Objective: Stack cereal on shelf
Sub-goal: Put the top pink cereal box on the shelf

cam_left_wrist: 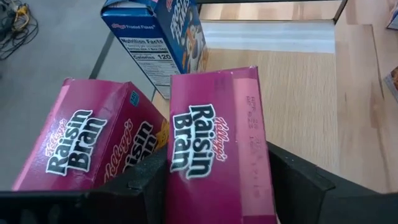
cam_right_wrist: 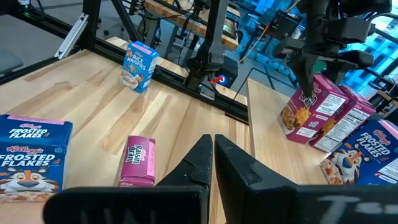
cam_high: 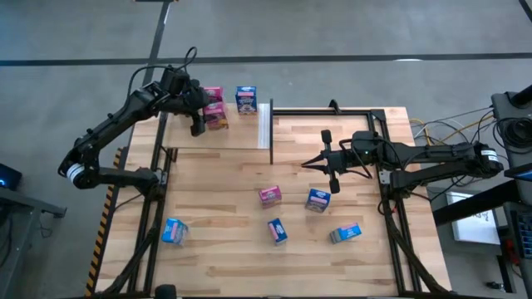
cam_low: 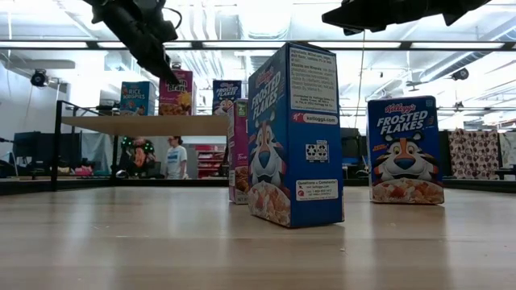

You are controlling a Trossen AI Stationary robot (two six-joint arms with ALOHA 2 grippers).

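The left gripper (cam_left_wrist: 214, 180) hangs over the far left corner of the shelf (cam_high: 241, 133), its fingers (cam_left_wrist: 298, 180) flanking the broad faces of a pink Raisin Bran box (cam_left_wrist: 214, 137); whether they clamp it or have just slackened I cannot tell. That box stands just beside a second pink box (cam_left_wrist: 81, 146), apparently touching it, with a blue Frosted Flakes box (cam_high: 245, 100) further along the shelf's far edge. The held box looks light, stiff but crushable cardboard with a slick printed skin, so I judge a gentle squeeze across the broad faces, near mid-height, the best hold. Its long axis runs upright, top flap toward the wrist camera and printed front facing away from the neighbouring pink box. The right gripper (cam_right_wrist: 213, 158) waits pinched together above the table's middle, near its right edge. Five more boxes lie scattered across the near half of the table (cam_high: 216, 266), among them a pink one (cam_high: 269, 195) and a blue one (cam_high: 317, 199).
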